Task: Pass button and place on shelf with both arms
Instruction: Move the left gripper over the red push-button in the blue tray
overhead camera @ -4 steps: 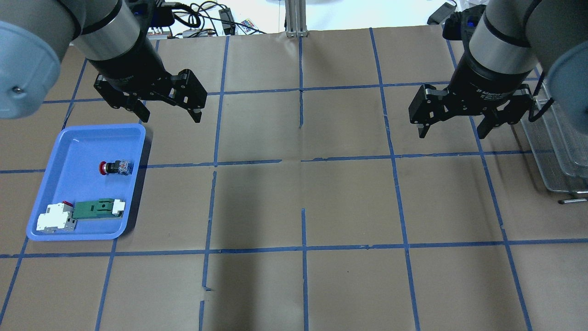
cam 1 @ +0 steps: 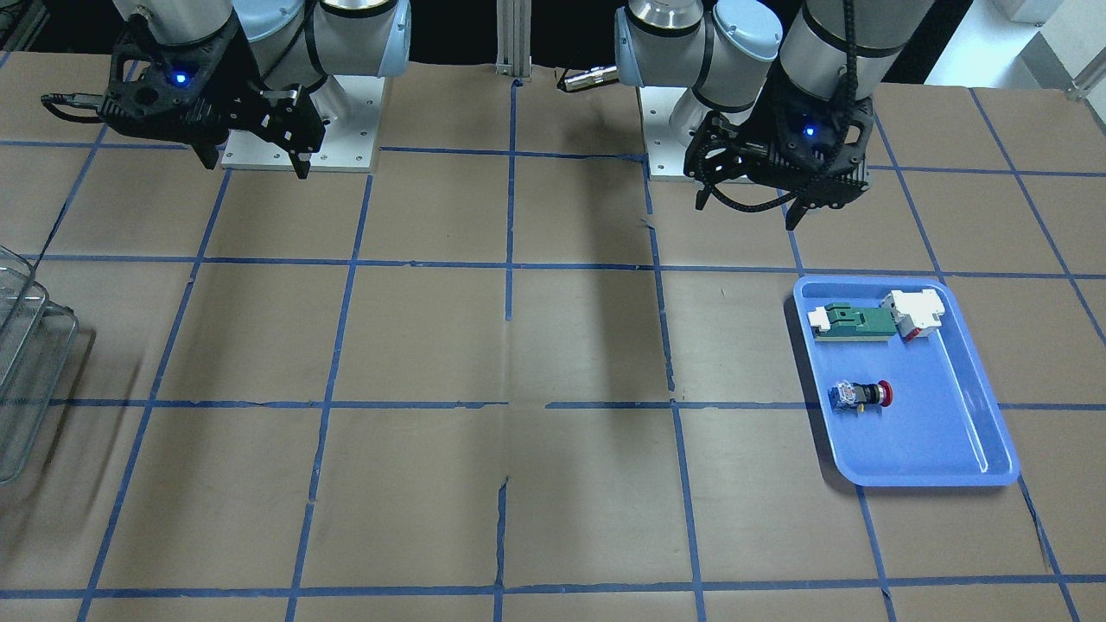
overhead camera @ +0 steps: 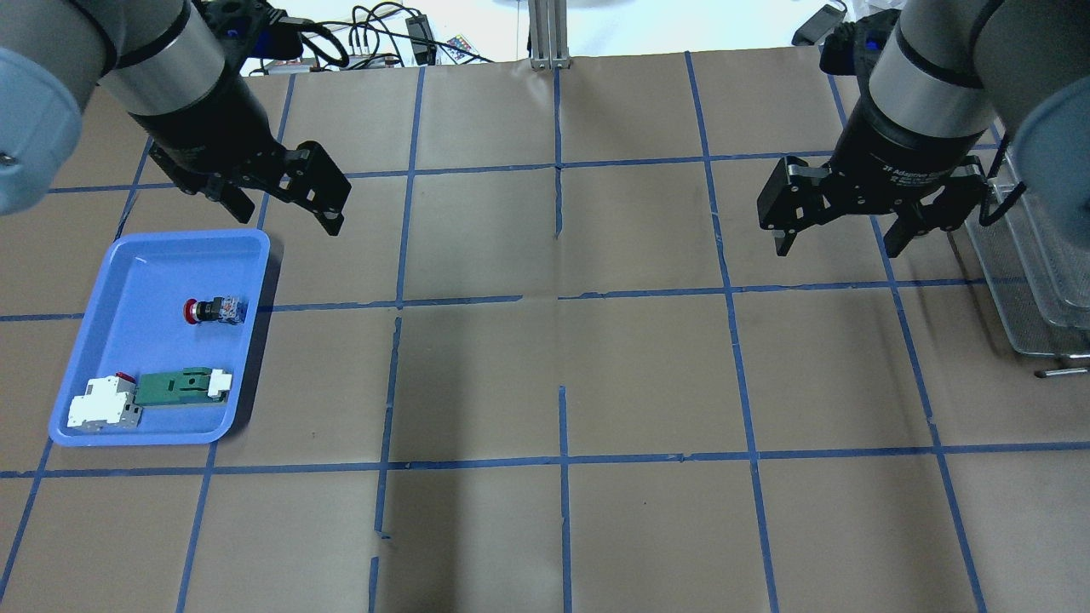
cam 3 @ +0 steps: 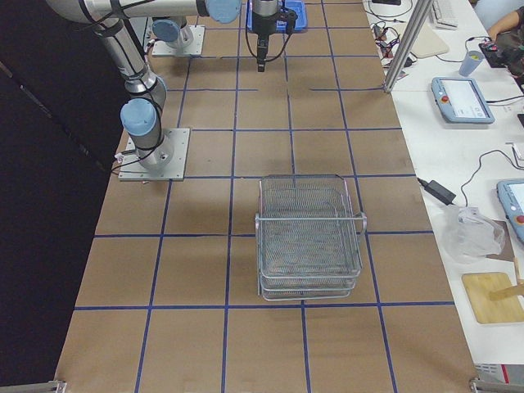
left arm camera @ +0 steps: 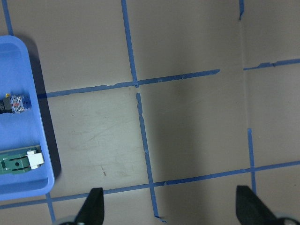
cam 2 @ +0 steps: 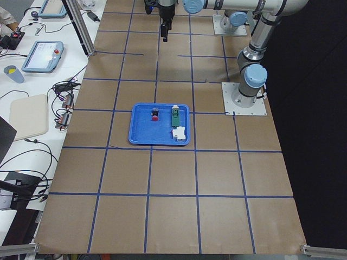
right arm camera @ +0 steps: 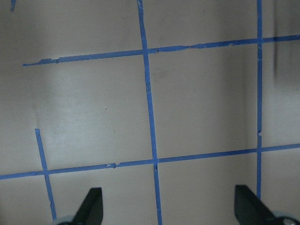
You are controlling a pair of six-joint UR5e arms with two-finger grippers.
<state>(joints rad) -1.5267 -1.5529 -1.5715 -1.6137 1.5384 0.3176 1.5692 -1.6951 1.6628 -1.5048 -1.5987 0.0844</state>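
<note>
The button (overhead camera: 213, 311) lies on its side in the blue tray (overhead camera: 170, 241), red head pointing left; it also shows in the front view (cam 1: 860, 396) and at the left edge of the left wrist view (left arm camera: 13, 104). My left gripper (overhead camera: 288, 214) is open and empty, held above the table just beyond the tray's far right corner. My right gripper (overhead camera: 837, 247) is open and empty on the right side, close to the wire-mesh shelf (overhead camera: 1035, 281). The shelf (cam 3: 309, 237) stands empty on the table.
A green-and-white flat module (overhead camera: 174, 387) and a white block with red (overhead camera: 102, 402) lie at the tray's near end. Cables and devices lie past the table's far edge. Brown paper with a blue tape grid covers the table.
My left gripper has moved left, closer to the tray's far corner. The right gripper and the button have not moved.
</note>
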